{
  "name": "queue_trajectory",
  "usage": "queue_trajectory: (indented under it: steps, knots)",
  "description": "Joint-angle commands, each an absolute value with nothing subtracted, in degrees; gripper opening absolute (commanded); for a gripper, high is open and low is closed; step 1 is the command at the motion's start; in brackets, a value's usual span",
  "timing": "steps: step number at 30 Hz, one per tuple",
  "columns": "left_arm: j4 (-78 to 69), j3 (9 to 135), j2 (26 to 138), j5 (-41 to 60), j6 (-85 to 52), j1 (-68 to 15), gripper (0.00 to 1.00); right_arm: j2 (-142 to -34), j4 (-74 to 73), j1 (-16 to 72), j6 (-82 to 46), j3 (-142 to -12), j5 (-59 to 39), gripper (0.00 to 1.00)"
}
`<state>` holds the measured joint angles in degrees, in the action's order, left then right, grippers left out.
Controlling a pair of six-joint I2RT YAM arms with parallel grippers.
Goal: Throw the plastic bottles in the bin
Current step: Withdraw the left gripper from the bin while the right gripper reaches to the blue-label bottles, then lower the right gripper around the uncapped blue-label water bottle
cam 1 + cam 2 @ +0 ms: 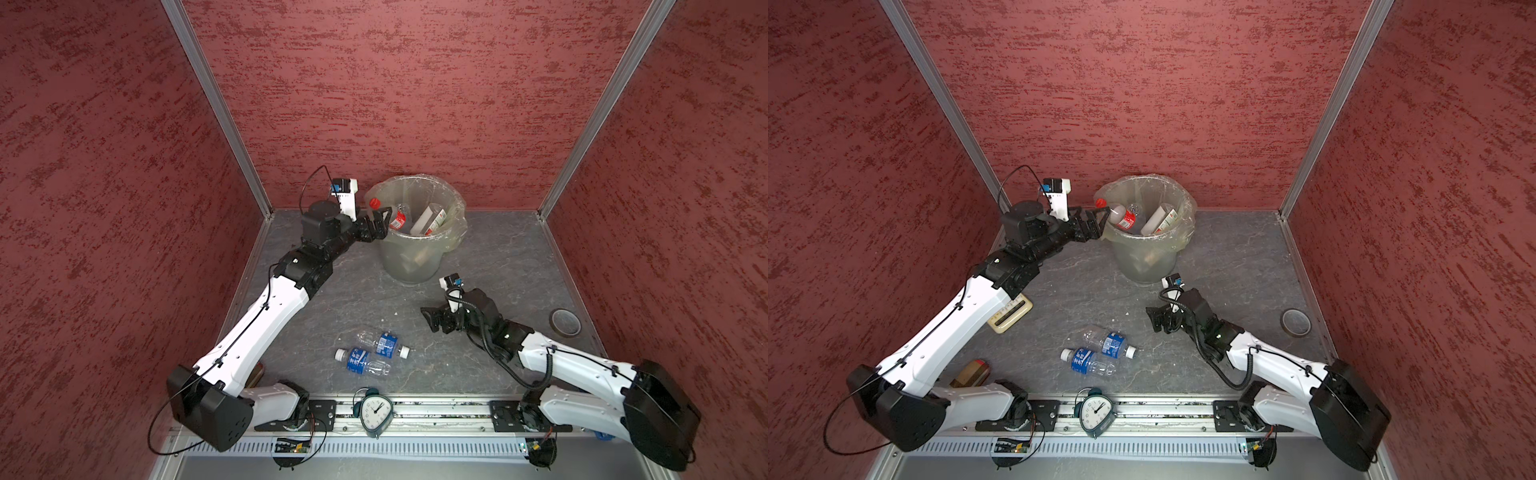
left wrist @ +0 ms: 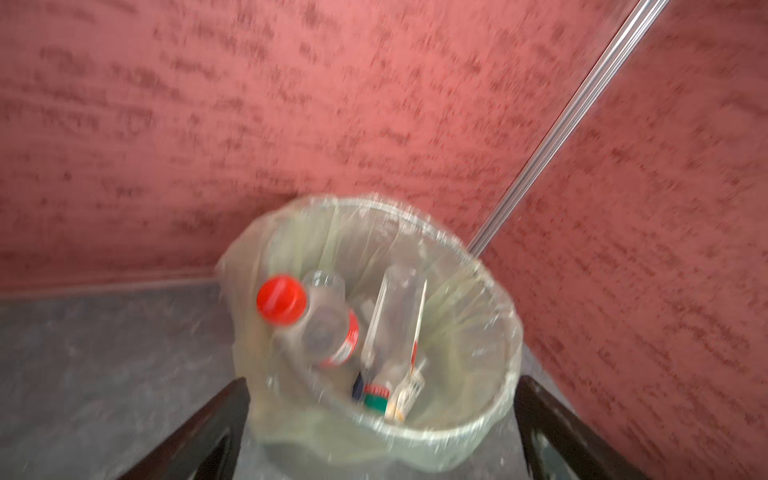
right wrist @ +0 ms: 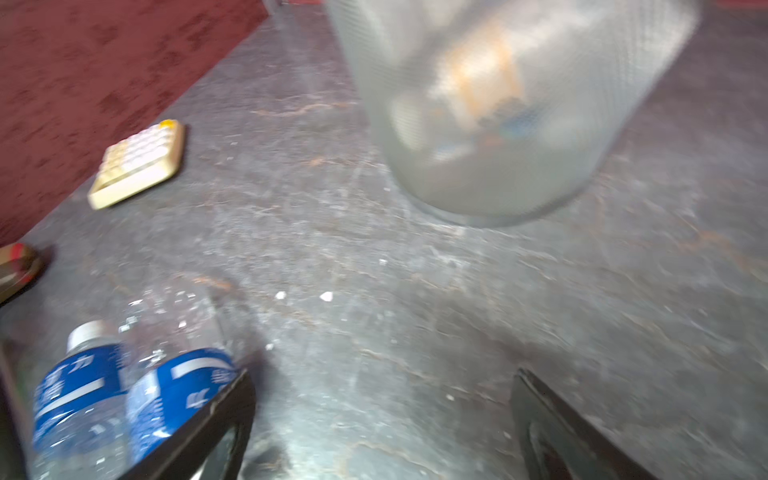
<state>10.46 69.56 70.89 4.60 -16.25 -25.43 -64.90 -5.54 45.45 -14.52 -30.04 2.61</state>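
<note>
The bin (image 1: 409, 262) (image 1: 1142, 262) stands at the back, its yellowish bag folded over the rim (image 2: 436, 432). My left gripper (image 1: 384, 222) (image 2: 380, 415) hangs open at its near-left rim. Just beyond its fingers a red-capped plastic bottle (image 1: 397, 220) (image 1: 1121, 216) (image 2: 324, 328) tilts inside the bin, cap up, free of the jaws. Other bottles (image 2: 395, 324) lie deeper inside. Two blue-label bottles (image 1: 386, 344) (image 1: 361, 361) lie side by side on the floor. My right gripper (image 1: 428, 318) (image 3: 382, 386) is open and empty, low over the floor just right of them (image 3: 174, 386).
A cream calculator (image 1: 1011, 313) (image 3: 139, 162) lies partly under the left arm. A teal alarm clock (image 1: 375, 409) sits on the front rail. A round ring (image 1: 565, 322) lies by the right wall, a brown object (image 1: 971, 372) near the left arm's base. Red walls close three sides.
</note>
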Motion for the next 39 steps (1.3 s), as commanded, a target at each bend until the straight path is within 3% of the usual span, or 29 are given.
queue_trajectory:
  steps: [1,16,39]
  knots:
    - [7.49,61.35,65.57,4.36,-18.77,-25.09,0.99,-65.53,-4.20,48.81,-11.92,-33.22,4.75,0.96]
    - [6.60,33.64,50.66,4.65,-22.44,-23.40,1.00,-75.19,4.91,62.71,-4.37,-43.71,7.85,0.91]
    - [-3.50,20.03,53.09,13.99,-25.13,-13.80,0.99,-94.02,13.87,66.27,2.30,-59.11,5.17,0.80]
